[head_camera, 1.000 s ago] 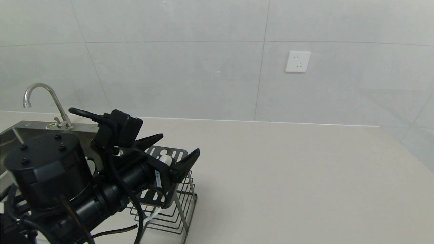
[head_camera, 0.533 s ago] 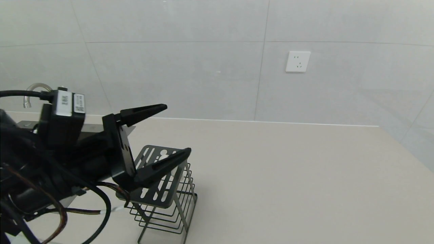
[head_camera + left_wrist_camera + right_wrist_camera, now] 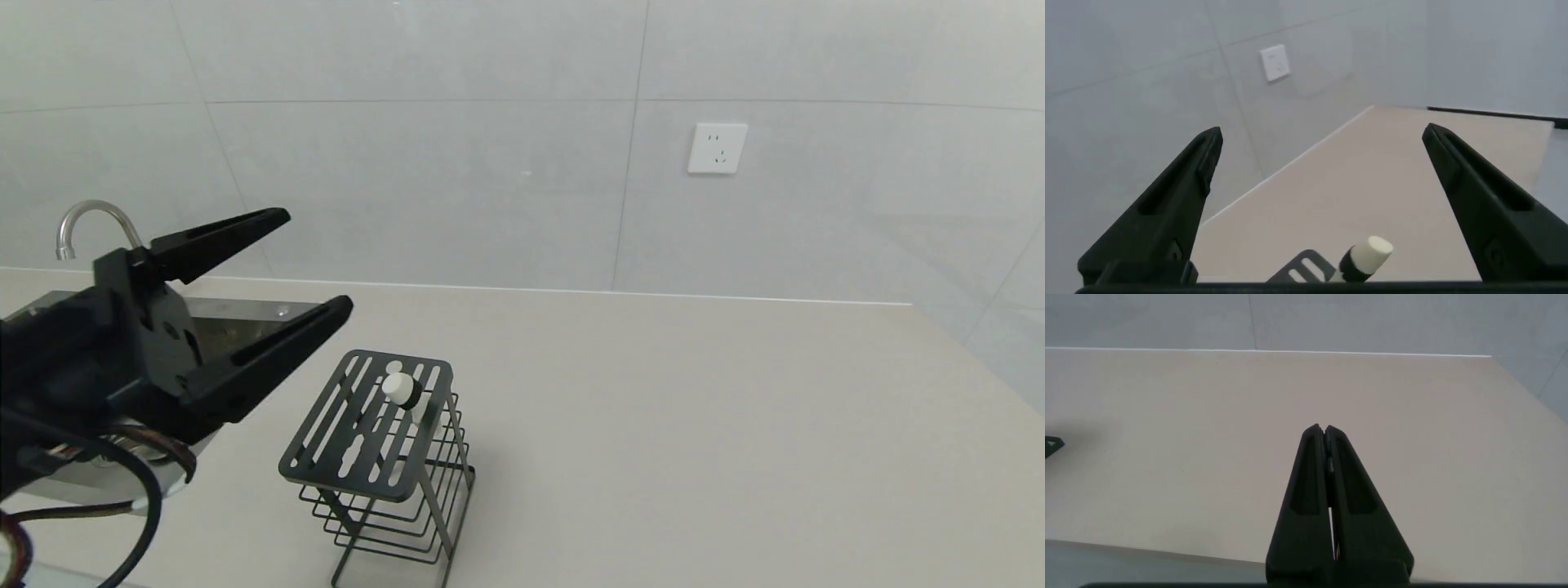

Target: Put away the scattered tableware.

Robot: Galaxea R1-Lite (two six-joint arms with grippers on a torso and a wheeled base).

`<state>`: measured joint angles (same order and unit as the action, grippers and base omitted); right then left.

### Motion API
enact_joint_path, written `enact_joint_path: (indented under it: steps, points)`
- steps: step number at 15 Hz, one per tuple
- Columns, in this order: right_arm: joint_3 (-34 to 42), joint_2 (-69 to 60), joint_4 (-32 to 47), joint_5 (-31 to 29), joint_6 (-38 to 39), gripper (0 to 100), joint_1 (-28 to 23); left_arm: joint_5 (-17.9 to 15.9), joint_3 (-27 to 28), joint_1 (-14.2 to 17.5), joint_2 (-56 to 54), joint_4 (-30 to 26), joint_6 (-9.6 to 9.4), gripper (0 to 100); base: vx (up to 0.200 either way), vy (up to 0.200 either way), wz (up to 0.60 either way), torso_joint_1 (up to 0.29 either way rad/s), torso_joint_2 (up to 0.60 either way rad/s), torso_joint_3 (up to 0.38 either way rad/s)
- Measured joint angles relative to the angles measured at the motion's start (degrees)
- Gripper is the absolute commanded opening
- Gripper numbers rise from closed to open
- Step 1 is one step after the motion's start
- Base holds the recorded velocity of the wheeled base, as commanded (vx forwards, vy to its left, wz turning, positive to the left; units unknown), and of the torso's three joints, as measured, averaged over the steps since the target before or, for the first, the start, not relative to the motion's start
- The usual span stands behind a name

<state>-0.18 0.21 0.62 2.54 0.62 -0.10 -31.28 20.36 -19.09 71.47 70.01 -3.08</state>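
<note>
Black slotted metal rack (image 3: 351, 487) holds, seemingly, a white-capped utensil handle (image 3: 397, 385); your wide-spread left end effector (image 3: 317, 258) could topple it.

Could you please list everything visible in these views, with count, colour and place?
counter: 1, beige, across the foreground
wall: 1, grey tiles, behind the counter
sink: 1, steel, set in the counter at the far left
faucet: 1, steel, behind the sink
rack: 1, black, on the counter, right of the sink
utensil: 1, white handle, standing in a rack slot
outlet: 1, white, on the wall
left end effector: 1, black, open, raised to the left of the rack
right end effector: 1, black, shut, above the counter
</note>
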Motion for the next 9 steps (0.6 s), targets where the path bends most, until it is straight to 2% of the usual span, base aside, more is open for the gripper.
enact_joint_path:
  steps: [4,9]
  points:
    - [0.0,0.0,0.0,0.0,0.0,0,0.0,6.0,-7.1,3.8,-7.5,0.1,0.30,100,0.000,0.000,0.00,0.000,0.00,0.000]
    - [0.0,0.0,0.0,0.0,0.0,0,0.0,7.8,-14.4,10.0,-21.9,-1.6,0.44,100,0.000,0.000,0.00,0.000,0.00,0.000]
